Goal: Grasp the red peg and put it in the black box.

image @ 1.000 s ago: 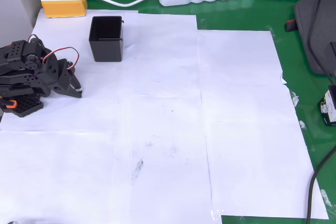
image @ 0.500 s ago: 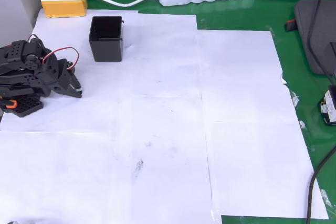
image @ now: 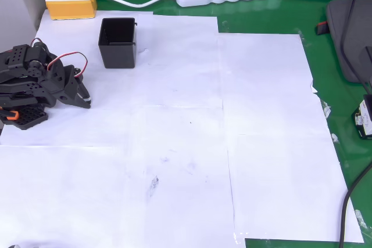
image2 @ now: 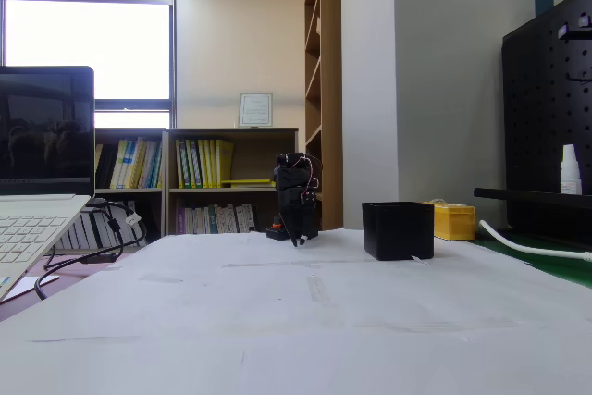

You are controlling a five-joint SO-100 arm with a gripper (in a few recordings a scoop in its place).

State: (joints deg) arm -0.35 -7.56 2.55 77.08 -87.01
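In the overhead view, the black two-finger pincer (image: 84, 100) lies folded low at the left edge of the paper-covered bench (image: 261, 143), its jaws drawn narrow with nothing between them. The small square black plastic box (image: 118, 43) stands just beyond it. No red peg can be made out on the sheets.

In the fixed view, the pincer (image2: 298, 240) points down beside the box (image2: 398, 230). With no peg located, any reach would likely close on nothing.
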